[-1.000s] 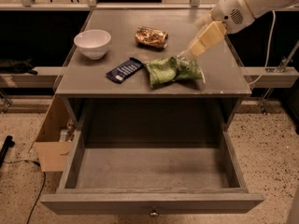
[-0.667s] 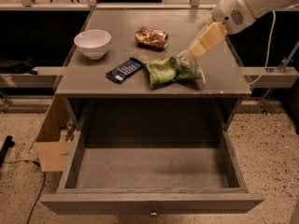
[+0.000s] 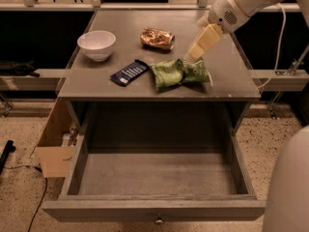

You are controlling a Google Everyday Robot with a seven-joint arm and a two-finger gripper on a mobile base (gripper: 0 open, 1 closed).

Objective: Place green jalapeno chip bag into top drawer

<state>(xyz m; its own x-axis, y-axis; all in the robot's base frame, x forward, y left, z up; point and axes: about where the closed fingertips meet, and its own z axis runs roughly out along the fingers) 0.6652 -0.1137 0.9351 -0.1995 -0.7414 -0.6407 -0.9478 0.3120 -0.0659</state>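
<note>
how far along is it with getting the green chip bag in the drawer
Done: the top drawer stands open. In hand: the gripper is at the green jalapeno chip bag, which lies on the tabletop. Left: grasp, lift, drop it in the drawer.

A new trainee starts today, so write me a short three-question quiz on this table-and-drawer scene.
1. True or false: the top drawer stands pulled open.
2. Which item lies nearest the green jalapeno chip bag? A white bowl; B dark-blue packet; C brown-gold can.
3. Short answer: the gripper hangs over the tabletop at the far edge of which item?
Key: 1 true; 2 B; 3 the green jalapeno chip bag.
</note>
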